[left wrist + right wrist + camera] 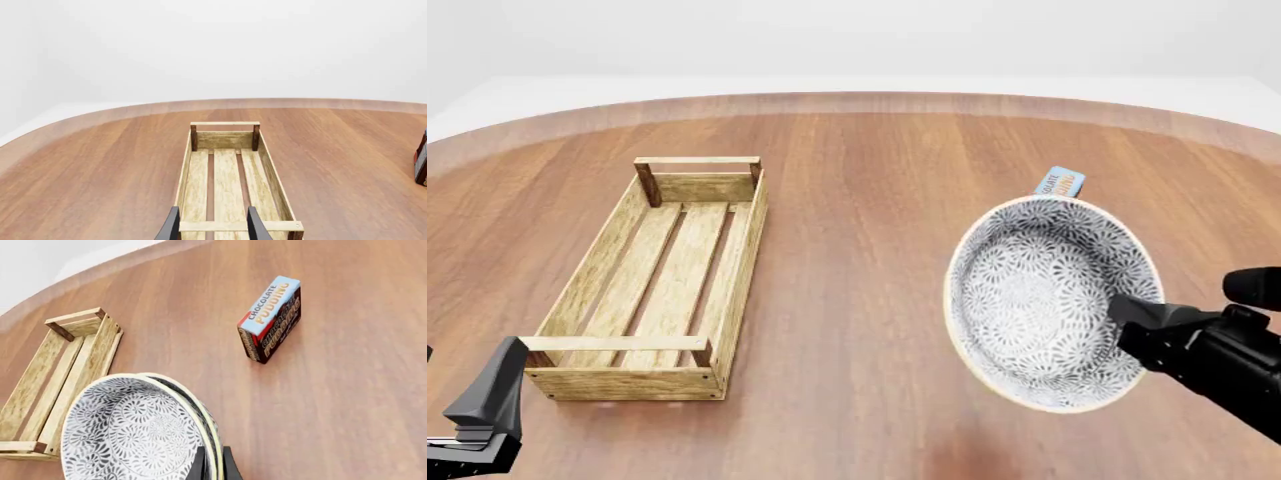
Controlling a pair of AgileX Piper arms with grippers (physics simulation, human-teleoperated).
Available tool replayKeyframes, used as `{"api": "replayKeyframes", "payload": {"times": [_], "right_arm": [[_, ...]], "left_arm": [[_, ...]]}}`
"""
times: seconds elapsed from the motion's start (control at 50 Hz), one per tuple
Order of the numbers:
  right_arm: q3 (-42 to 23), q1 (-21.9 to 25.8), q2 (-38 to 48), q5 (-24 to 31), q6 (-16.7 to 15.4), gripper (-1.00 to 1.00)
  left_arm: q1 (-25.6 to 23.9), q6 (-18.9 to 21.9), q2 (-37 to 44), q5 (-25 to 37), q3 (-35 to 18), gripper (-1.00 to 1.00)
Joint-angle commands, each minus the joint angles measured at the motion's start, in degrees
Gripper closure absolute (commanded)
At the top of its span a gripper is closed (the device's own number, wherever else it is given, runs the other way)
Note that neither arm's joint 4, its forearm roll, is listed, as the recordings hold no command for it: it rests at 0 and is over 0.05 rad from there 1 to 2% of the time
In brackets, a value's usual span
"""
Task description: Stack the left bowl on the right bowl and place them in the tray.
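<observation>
Right now your right gripper (1132, 318) is clamped on the rim of the 2 stacked bowls (1048, 300), 1 nested in the other, and holds them tilted in the air well to the right of the tray (738, 262), their patterned hollow facing up toward the front camera. In the right wrist view the 2 rims (193, 410) sit slightly offset, with the fingers (228, 465) pinching them at the near edge. Beyond the bowls, farther from the tray, the chocolate pudding box (269, 318) stands upright on the table (868, 200); in the front view only its top corner peeks over the bowl rim. Between the bowls and the tray you have only bare table top. The tray holds nothing; its slatted floor shows from end to end. Its long axis runs away from you, 1 raised rail near you and 1 at the far end. Your left gripper (212, 225) hovers just at the tray's near end, its fingers (171, 226) apart and holding nothing.
</observation>
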Motion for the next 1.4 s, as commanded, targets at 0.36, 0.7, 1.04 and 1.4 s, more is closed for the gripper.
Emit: {"api": "replayKeyframes", "payload": {"times": [0.36,0.7,1.04,1.4], "right_arm": [[-20.0,5.5,17.7,-6.8,0.1,1.00],[-37.3,11.7,36.0,-8.3,0.0,1.00],[-53.9,14.9,52.0,-8.9,-1.3,1.00],[-67.1,19.5,65.0,-9.5,1.3,1.00]], "left_arm": [[0.0,0.0,0.0,0.0,0.0,-1.00],[0.0,0.0,0.0,0.0,0.0,-1.00],[0.0,0.0,0.0,0.0,0.0,-1.00],[0.0,0.0,0.0,0.0,0.0,-1.00]]}}
